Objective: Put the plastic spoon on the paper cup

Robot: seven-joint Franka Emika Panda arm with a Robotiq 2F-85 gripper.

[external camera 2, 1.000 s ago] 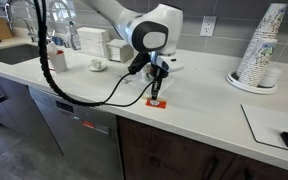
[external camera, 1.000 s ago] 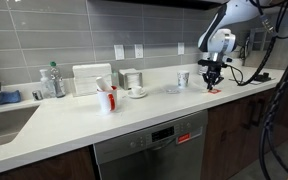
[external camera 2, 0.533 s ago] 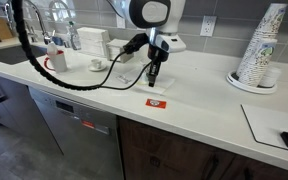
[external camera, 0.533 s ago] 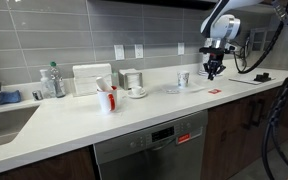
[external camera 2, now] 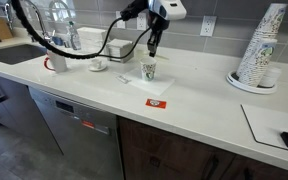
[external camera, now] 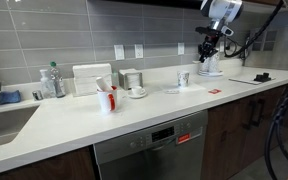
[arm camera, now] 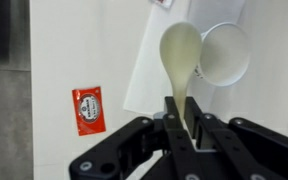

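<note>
Up over the counter in an exterior view, the black Robotiq gripper (external camera: 206,46) hangs high. Small white paper cup (external camera: 183,78) sits below it and off to one side, flat red sauce packet (external camera: 215,91) roughly under it.

In an exterior view again: gripper (external camera 2: 153,42) is right above the cup (external camera 2: 149,71), which stands upright on a white paper napkin (external camera 2: 134,76). Packet (external camera 2: 158,102) lies apart, nearer the counter edge.

Wrist view: gripper (arm camera: 182,120) is pinched narrow on the handle of the white plastic spoon (arm camera: 181,55), bowl sticking out ahead. Cup mouth (arm camera: 224,55) is just beside the bowl, packet (arm camera: 88,108) on the opposite side.
</note>
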